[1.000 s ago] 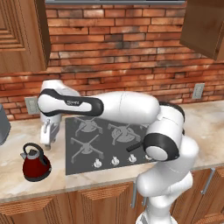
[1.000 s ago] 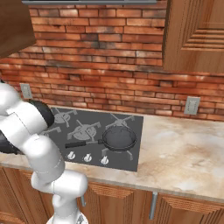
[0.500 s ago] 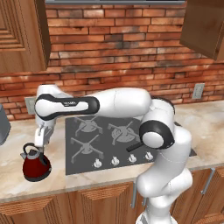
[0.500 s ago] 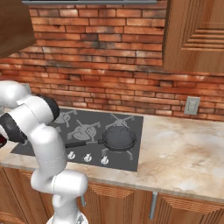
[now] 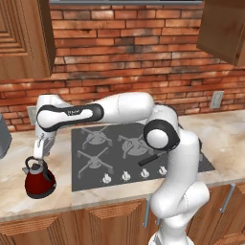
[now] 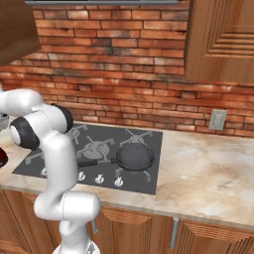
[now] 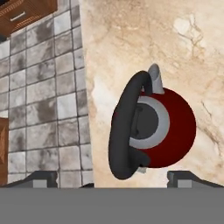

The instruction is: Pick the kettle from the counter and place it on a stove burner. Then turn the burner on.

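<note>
Bare counter (image 5: 16,191) around kettle (image 5: 39,179)

kettle (image 6: 2,158) cut off by frame edge

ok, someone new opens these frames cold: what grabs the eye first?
Probably the long white arm stretched leftward over the dark cooktop, its gripper hanging just above the dark-red kettle on the beige counter. In the hand view the kettle's black arched handle sits between the open finger tips. A black frying pan occupies a right-hand burner.
</note>
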You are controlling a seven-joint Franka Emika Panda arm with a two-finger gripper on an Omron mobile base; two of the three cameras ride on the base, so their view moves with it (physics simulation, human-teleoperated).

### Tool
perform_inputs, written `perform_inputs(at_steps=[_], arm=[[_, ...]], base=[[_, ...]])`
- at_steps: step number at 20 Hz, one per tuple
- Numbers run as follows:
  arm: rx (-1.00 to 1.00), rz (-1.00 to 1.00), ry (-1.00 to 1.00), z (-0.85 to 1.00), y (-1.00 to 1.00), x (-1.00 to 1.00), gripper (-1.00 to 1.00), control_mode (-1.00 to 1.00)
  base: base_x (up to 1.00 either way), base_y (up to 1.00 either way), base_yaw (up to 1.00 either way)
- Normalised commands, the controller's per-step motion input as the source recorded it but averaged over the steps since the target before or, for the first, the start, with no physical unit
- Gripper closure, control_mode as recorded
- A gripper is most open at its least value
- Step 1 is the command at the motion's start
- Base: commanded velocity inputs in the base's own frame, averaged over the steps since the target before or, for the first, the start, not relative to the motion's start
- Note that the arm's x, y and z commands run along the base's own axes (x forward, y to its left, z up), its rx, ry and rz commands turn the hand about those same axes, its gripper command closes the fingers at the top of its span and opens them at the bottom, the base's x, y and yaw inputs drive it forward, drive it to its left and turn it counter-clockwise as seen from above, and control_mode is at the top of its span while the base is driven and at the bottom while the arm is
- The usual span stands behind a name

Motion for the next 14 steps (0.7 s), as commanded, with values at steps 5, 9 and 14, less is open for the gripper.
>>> perform_inputs(at_steps=[5, 9, 14], arm=[[0.0, 0.0, 0.0, -0.28, 0.27, 0.43, -1.0, -1.0], [0.0, 0.0, 0.0, -0.29, 0.28, 0.33, -1.0, -1.0], [0.0, 0.0, 0.0, -0.15, 0.27, 0.04, -1.0, -1.0]], base=[[0.0, 0.0, 0.0], [0.0, 0.0, 0.0], [0.0, 0.0, 0.0]])
